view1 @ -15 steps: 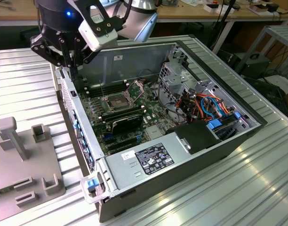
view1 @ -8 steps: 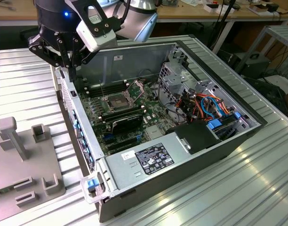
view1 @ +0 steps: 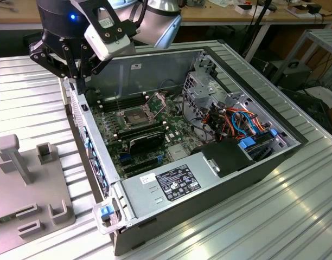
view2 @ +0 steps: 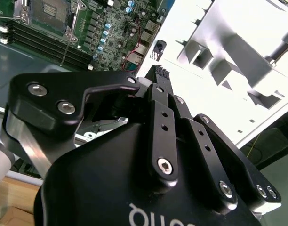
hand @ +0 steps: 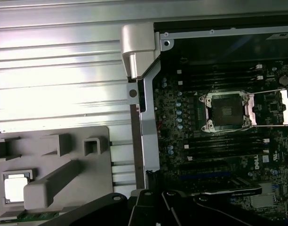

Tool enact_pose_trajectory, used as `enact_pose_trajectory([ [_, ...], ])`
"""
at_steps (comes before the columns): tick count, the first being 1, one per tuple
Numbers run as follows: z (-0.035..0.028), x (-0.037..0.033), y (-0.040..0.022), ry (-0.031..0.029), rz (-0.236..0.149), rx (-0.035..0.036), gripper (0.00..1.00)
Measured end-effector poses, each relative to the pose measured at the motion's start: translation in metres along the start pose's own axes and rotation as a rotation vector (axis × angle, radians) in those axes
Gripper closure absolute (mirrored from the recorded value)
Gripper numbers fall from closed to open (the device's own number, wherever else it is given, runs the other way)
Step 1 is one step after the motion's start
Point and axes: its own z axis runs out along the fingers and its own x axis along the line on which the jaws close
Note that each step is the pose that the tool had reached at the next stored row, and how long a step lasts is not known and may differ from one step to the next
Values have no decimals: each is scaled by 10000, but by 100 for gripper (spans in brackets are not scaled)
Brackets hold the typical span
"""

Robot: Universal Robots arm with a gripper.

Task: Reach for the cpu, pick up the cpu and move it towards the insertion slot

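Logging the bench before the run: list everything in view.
Ribbed metal table: one, silver, under everything.
Open computer case: one, black, on the table.
Green motherboard: one, in the case.
Square metal insertion slot: one, silver, dark centre, on the motherboard.
Black ribbed shroud: one, beside the slot.
Boxy power supply: one, grey, in the case.
Cable bundle: one, multicoloured, in the case.
Moulded fixture tray: one, grey, beside the case.
Square cpu: one, silver, in a tray pocket.
Robot arm: one, silver and black, above the case.
Claw: one, black, over the case wall.
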Motion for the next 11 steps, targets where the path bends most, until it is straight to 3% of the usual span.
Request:
enact_pose_trajectory([
  [11, 7, 53, -4, 0, 0, 0, 89],
])
